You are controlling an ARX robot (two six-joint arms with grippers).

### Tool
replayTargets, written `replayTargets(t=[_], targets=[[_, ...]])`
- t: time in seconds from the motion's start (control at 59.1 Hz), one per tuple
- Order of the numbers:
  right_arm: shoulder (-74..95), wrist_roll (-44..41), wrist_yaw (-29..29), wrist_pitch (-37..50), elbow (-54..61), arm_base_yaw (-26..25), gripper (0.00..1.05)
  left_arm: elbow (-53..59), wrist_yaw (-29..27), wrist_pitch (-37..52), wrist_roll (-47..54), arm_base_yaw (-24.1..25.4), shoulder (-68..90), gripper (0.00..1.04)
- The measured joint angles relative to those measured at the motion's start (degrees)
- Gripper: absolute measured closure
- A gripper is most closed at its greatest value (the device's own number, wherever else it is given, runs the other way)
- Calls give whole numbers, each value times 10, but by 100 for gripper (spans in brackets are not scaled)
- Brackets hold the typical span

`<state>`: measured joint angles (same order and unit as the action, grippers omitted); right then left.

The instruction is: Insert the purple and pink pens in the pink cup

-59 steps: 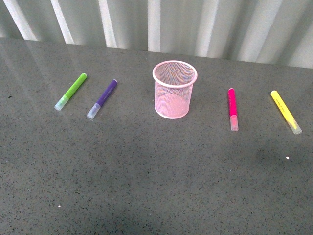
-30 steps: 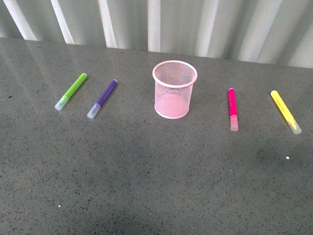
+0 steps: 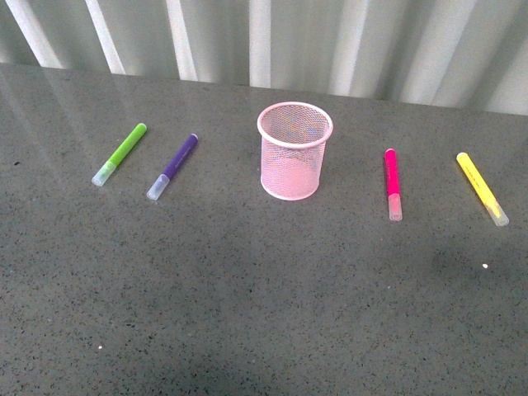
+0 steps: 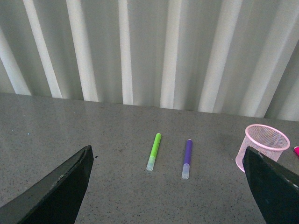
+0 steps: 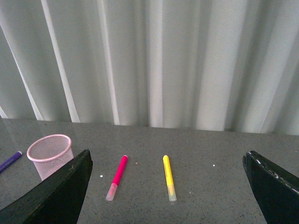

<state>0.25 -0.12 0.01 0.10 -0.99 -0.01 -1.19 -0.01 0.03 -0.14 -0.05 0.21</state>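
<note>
The pink cup (image 3: 294,151) stands upright and empty in the middle of the grey table. To its left lies the purple pen (image 3: 172,166), clear cap toward me. The pink pen (image 3: 392,182) lies to its right, cap also toward me. Neither arm shows in the front view. In the left wrist view the open left gripper (image 4: 173,186) hangs well short of the purple pen (image 4: 187,157) and the cup (image 4: 263,145). In the right wrist view the open right gripper (image 5: 170,189) is back from the pink pen (image 5: 117,176), with the cup (image 5: 48,154) off to one side. Both grippers hold nothing.
A lime-green marker (image 3: 120,153) lies left of the purple pen. A yellow marker (image 3: 482,187) lies right of the pink pen. A pale curtain (image 3: 264,41) hangs behind the table's far edge. Bare grey table (image 3: 264,313) stretches toward me.
</note>
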Motion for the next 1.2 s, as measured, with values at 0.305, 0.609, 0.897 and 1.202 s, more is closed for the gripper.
replayTargets(t=[0.305,0.609,0.897,1.202], targets=[[0,0,0,0,0,0,7,-108,64,118,-43,-53,306,7],[0,0,0,0,0,0,7,-525,69,18,-16,-172,831,7],[0,0,0,0,0,0,7,-817,-5,-263,46,-199,1099,7],[0,0,0,0,0,0,7,-874,-45,-303,61,-205,1184,7]])
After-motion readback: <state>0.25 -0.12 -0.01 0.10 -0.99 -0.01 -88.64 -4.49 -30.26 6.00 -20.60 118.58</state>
